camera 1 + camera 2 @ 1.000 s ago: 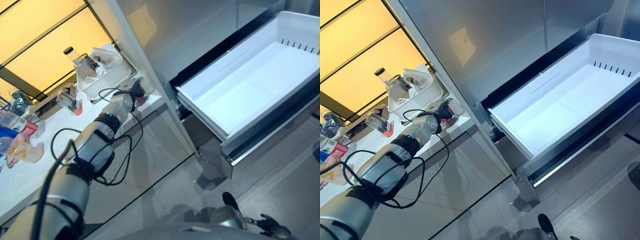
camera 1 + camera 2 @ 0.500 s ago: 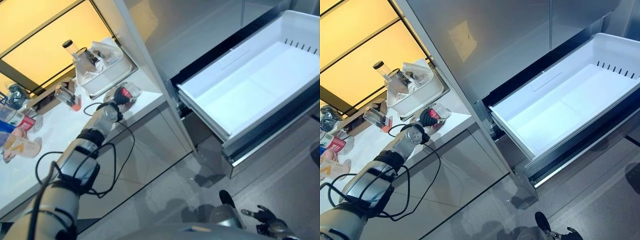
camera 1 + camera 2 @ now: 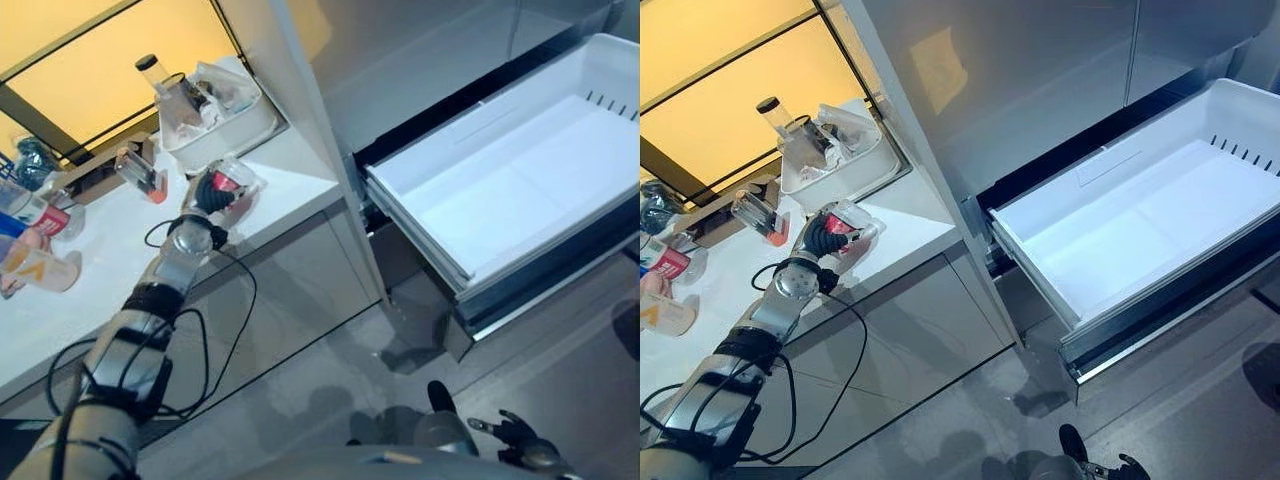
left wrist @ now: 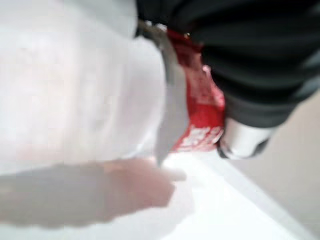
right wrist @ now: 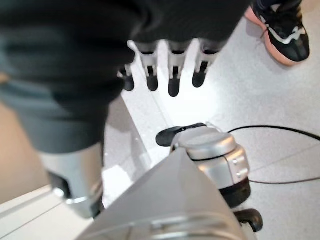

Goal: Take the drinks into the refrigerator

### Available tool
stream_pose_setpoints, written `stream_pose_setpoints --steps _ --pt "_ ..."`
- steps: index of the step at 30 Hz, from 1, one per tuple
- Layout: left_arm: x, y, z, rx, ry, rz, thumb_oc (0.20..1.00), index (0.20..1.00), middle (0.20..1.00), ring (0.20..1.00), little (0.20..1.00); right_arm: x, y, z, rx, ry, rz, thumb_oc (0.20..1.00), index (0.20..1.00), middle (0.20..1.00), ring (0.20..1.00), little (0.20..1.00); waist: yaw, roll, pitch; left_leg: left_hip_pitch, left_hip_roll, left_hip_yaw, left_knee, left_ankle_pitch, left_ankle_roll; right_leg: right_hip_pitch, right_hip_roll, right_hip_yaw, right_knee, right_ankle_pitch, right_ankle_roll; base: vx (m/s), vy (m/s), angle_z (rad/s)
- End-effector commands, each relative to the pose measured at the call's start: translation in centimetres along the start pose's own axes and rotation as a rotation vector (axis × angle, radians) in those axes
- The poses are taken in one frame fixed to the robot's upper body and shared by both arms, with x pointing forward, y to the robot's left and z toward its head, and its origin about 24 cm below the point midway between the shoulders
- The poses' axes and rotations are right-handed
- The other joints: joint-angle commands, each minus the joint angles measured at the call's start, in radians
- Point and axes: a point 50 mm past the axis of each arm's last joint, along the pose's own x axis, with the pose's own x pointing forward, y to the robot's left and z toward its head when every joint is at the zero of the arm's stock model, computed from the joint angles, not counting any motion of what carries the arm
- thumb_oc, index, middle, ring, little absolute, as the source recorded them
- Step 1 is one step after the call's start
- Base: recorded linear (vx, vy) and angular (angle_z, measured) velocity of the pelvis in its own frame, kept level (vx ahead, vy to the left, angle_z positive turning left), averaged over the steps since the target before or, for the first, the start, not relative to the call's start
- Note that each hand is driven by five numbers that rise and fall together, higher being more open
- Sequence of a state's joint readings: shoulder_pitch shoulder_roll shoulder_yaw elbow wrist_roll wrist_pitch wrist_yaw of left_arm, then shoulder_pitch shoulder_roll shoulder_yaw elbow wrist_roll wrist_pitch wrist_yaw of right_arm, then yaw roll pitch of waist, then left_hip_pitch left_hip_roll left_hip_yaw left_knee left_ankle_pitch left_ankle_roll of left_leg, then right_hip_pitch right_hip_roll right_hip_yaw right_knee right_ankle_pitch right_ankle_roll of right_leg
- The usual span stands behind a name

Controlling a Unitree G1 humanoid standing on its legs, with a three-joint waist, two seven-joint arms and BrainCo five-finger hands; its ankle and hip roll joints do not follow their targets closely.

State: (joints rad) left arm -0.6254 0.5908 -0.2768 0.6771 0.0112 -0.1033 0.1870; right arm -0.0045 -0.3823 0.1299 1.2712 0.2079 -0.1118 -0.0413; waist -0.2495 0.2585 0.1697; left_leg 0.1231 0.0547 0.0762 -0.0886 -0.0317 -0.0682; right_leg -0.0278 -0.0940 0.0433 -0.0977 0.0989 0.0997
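**Left hand closed on a bottle at the counter, freezer drawer open**

While the robot looks down from its head camera, its left arm reaches out over a white counter (image 3: 280, 170) and its left hand (image 3: 212, 192) is wrapped around a clear drink bottle with a red label (image 3: 232, 186). The fingers curl round the bottle, which lies tilted at the counter's front part, near the edge. In the left wrist view the red label (image 4: 200, 115) sits right against the dark ribbed cover, with a silver finger across it.

Behind the bottle stands a white tub (image 3: 225, 125) holding a dark-capped bottle and other items. More bottles and cups (image 3: 35, 265) sit further along the counter to the left.

To the right, the refrigerator's white drawer (image 3: 520, 190) is pulled out, well apart from the bottle.

The right hand (image 5: 170, 70) hangs low over the grey floor, its fingers straight and holding nothing. A person's dark and pink shoe (image 5: 280, 30) shows nearby.
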Motion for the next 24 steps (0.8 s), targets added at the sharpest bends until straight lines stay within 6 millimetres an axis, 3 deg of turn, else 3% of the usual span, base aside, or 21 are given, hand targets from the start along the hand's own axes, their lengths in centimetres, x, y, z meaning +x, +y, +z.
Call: stream_pose_setpoints --steps 1,3,13,23,24 --pt "-0.6 0.1 -0.3 -0.329 -0.003 0.070 0.200 0.200 0.200 0.200 0.200 -0.2 1.4 -1.0 -0.018 0.025 0.038 1.000 1.000 1.000 1.000 1.000 0.006 -0.077 -0.064 -0.030 -0.008 -0.010 0.001 -0.007 -0.016 0.041 -0.011 0.008 0.018 -0.096 -0.001 0.00 0.000 0.00" --pt "-1.1 0.5 0.7 -0.419 -0.075 0.077 0.200 0.200 0.200 0.200 0.200 -0.2 1.5 -1.1 -0.017 0.028 0.044 1.000 1.000 1.000 1.000 1.000 0.013 -0.079 -0.065 -0.029 -0.007 -0.012 0.001 -0.006 -0.016 0.044 -0.011 0.007 0.017 -0.097 -0.002 0.00 0.000 0.00" --pt "-4.1 -0.2 1.0 -0.592 -0.161 0.016 0.200 0.200 0.200 0.200 0.200 -0.2 1.8 -0.3 -0.042 -0.020 0.069 1.000 1.000 1.000 1.000 1.000 0.029 -0.086 -0.073 -0.034 -0.007 -0.017 0.001 -0.005 -0.016 0.044 -0.013 0.005 0.015 -0.097 -0.003 0.00 0.000 0.00" --pt "-7.6 -0.9 0.8 -0.813 -0.213 -0.061 0.200 0.200 0.200 0.200 0.200 -1.4 1.9 6.2 -0.226 -0.382 0.183 1.000 1.000 1.000 1.000 1.000 0.040 -0.101 -0.073 -0.041 -0.011 -0.024 0.001 -0.001 -0.013 0.040 -0.016 0.002 0.016 -0.091 0.001 0.00 0.000 0.00" --pt "-7.6 -0.9 0.8 -0.813 -0.213 -0.061 0.200 0.200 0.200 0.200 0.200 -1.4 1.9 6.2 -0.227 -0.382 0.183 1.000 1.000 1.000 1.000 1.000 0.040 -0.101 -0.074 -0.041 -0.011 -0.024 0.001 -0.002 -0.013 0.040 -0.016 0.002 0.016 -0.091 0.001 0.00 0.000 0.00"
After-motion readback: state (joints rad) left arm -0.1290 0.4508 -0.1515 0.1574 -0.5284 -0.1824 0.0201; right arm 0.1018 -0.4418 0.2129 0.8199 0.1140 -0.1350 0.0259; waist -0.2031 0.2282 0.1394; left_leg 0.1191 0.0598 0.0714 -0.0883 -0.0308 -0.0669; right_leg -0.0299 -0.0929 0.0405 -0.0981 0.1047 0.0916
